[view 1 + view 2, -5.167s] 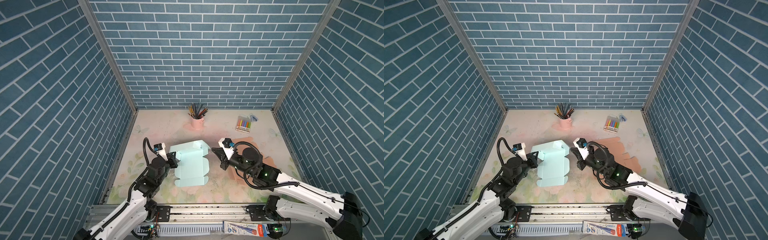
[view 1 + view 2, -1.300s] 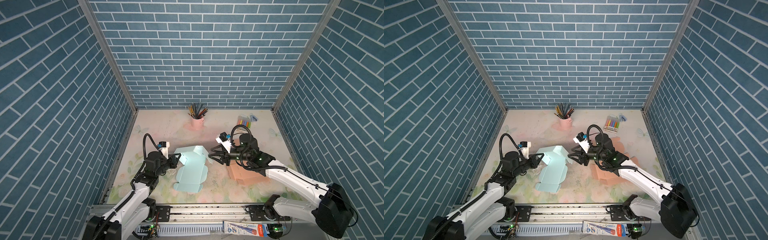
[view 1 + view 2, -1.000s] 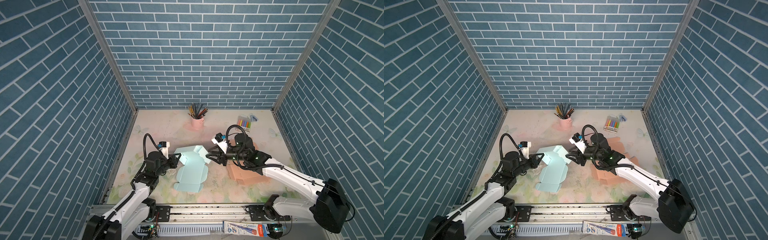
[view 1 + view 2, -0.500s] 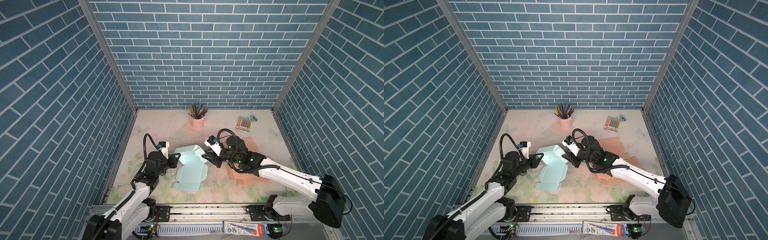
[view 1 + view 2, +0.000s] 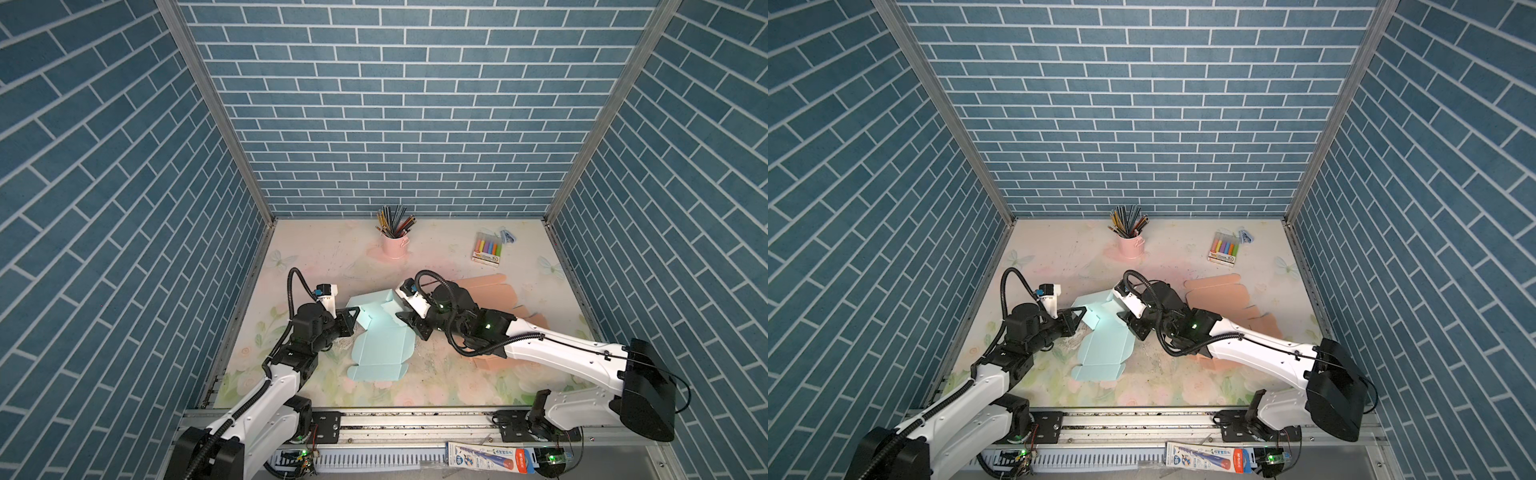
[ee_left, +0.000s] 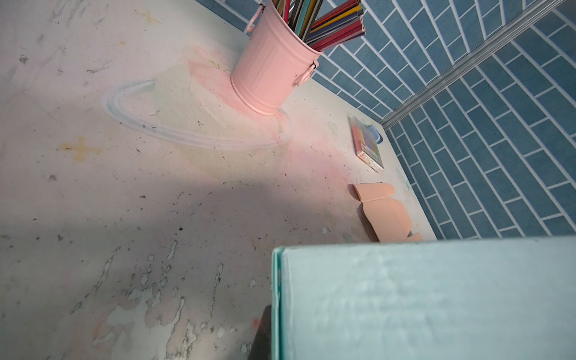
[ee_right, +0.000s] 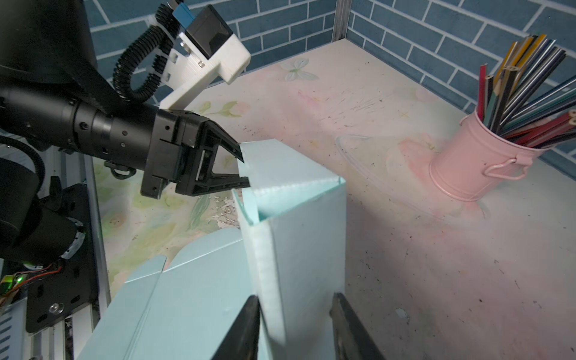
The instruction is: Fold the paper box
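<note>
The paper box, a pale blue die-cut blank, lies near the middle of the table between the two arms. It is part formed: the near panels lie flat, while the far end stands up as a hollow, doubled wall. The left gripper is closed on the top corner of that wall, fingertips pinched on the card edge. This hold probably serves to steady the wall upright and to stop the blank sliding while the other arm works. The right gripper stands part open astride the end of the wall, one finger at each face. The views do not show whether it presses on the card or merely flanks it. That placement suits squeezing the doubled wall to set its crease, or tucking an end flap. The flaps at the near end lie unfolded, so the task appears to be at an early stage. The salmon card blanks lie partly under the right arm, apart from the work, presumably as stock. A pencil bucket and a marker pack stand near the back wall. The pack's label shows a red mark and small print, not legible. A carded packet in front of the rail bears a round badge that appears to read "HB"; its other text is too small.
</note>
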Controlling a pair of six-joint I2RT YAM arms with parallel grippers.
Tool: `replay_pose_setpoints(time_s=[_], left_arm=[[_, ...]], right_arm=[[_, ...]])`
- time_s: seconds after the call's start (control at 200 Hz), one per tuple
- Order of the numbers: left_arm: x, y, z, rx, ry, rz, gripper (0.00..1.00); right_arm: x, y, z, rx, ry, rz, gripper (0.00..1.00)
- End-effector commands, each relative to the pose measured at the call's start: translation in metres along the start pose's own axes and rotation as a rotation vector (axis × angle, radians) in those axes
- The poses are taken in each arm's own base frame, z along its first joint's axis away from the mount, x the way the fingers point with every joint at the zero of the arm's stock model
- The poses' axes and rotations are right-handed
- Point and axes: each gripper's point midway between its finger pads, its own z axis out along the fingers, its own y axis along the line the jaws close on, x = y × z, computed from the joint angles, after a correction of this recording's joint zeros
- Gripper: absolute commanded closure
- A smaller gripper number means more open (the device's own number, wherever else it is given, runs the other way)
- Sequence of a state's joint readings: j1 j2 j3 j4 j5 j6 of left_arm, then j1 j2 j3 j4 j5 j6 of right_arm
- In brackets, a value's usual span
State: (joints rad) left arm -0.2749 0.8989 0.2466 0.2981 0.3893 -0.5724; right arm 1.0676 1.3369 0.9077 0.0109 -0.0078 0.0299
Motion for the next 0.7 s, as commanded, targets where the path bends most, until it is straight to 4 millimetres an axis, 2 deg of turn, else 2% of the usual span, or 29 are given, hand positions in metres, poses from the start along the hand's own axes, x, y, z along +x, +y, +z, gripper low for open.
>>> replay_pose_setpoints(time_s=[0.0,0.08,0.255,0.51,0.695], left_arm=[[-0.003,-0.002,0.001,0.008,-0.012,-0.003,1.00],[-0.003,-0.001,0.002,-0.002,-0.011,-0.007,1.00],[-0.006,0.000,0.004,-0.011,-0.023,-0.019,1.00],[-0.007,0.000,0.005,-0.007,-0.025,-0.026,1.00],[-0.005,0.001,0.006,-0.006,-0.024,-0.030,1.00]], right_arm=[[-0.015,-0.005,-0.003,0.080,-0.034,0.005,0.58],[-0.021,-0.002,-0.006,0.086,-0.075,0.027,0.54],[-0.024,-0.004,-0.004,0.131,-0.093,0.056,0.54],[-0.018,-0.005,0.006,0.142,-0.071,0.072,0.61],[-0.013,0.004,0.011,0.101,-0.054,0.060,0.59]])
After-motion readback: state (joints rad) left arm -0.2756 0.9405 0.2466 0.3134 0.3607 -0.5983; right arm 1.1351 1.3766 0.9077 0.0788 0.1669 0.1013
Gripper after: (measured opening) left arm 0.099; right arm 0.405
